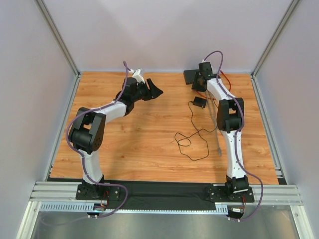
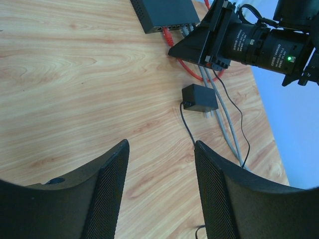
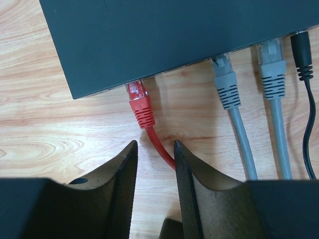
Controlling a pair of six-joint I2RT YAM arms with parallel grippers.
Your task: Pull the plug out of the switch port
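The black switch point(image 3: 174, 35) lies at the table's far right point(image 1: 191, 75). A red plug point(image 3: 139, 102) sits in its leftmost socket, with two grey plugs point(image 3: 226, 82) and a black power plug point(image 3: 301, 55) to the right of it. My right gripper point(image 3: 155, 144) hovers just short of the red plug, its jaws narrowly apart with nothing between them. The red cable point(image 3: 162, 149) curves past the tip of the right finger. My left gripper point(image 2: 162, 144) is open and empty over bare wood, left of the switch point(image 2: 164, 12).
A small black adapter point(image 1: 200, 102) with a thin black cord point(image 1: 192, 142) lies in front of the switch. Grey cables point(image 2: 224, 119) run from the switch toward the near edge. White walls and metal posts enclose the table.
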